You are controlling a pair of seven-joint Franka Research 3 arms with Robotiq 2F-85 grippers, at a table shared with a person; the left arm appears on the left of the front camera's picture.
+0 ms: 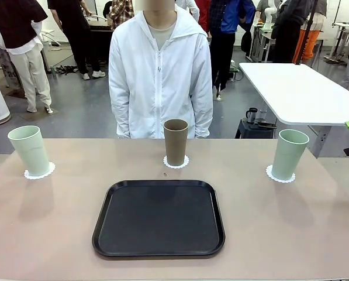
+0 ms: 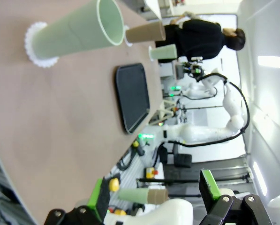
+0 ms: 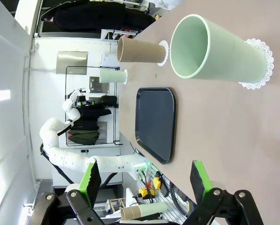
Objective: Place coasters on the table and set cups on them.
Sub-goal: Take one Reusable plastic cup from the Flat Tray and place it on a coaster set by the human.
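Front view: on the beige matte table (image 1: pixel 45 234), three tall tapered tumblers stand upright, mouths up, each on a round white scalloped paper coaster: a mint-green cup (image 1: pixel 30 150) on the left coaster (image 1: pixel 40 171), a brown cup (image 1: pixel 175 141) on the middle coaster (image 1: pixel 176 163), and a mint-green cup (image 1: pixel 290 154) on the right coaster (image 1: pixel 279 174), behind a black rectangular tray (image 1: pixel 158 218). Wrist views: the left gripper (image 2: pixel 151 194) and right gripper (image 3: pixel 145 177) hang with green-padded jaws wide apart, holding nothing. Each has a mint cup ahead of its fingers, its long axis lying sideways in the rolled frame.

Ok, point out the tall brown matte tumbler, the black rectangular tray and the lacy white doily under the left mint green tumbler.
Tall brown matte tumbler (image 1: pixel 175 143), front view, mid wall.
Black rectangular tray (image 1: pixel 158 218), front view, bare floor.
Lacy white doily under the left mint green tumbler (image 1: pixel 29 174), front view, scalloped edge.
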